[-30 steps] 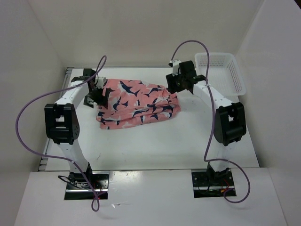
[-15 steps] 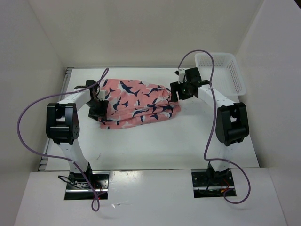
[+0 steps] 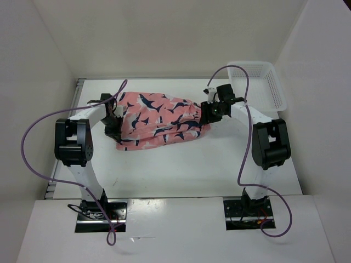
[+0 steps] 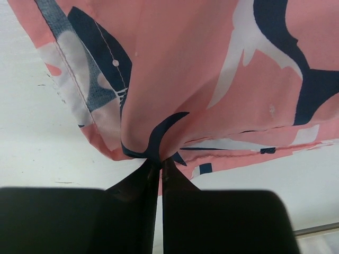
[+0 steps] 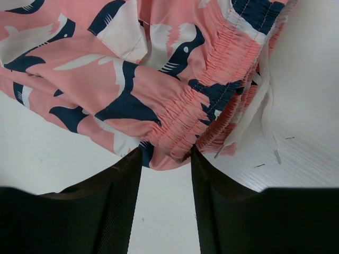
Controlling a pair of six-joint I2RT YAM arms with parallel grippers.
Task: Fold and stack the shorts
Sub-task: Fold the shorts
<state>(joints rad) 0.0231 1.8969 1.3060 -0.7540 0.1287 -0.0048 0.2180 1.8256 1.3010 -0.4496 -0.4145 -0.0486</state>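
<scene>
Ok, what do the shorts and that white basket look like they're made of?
The shorts look like thin, matte woven cloth, possibly swimwear fabric: they drape and pucker, with stitched hems, a gathered elastic waistband and a white drawcord. The basket looks like rigid white plastic, faintly glossy, with moulded open-mesh walls.

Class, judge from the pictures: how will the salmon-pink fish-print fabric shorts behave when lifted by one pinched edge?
Probably floppy: the salmon-pink fish-print fabric shorts bunch into folds where the left end effector pinches them. Likely light: thin cloth wrinkling freely. The gathered elastic waistband may stretch; its white drawstring would dangle.
</scene>
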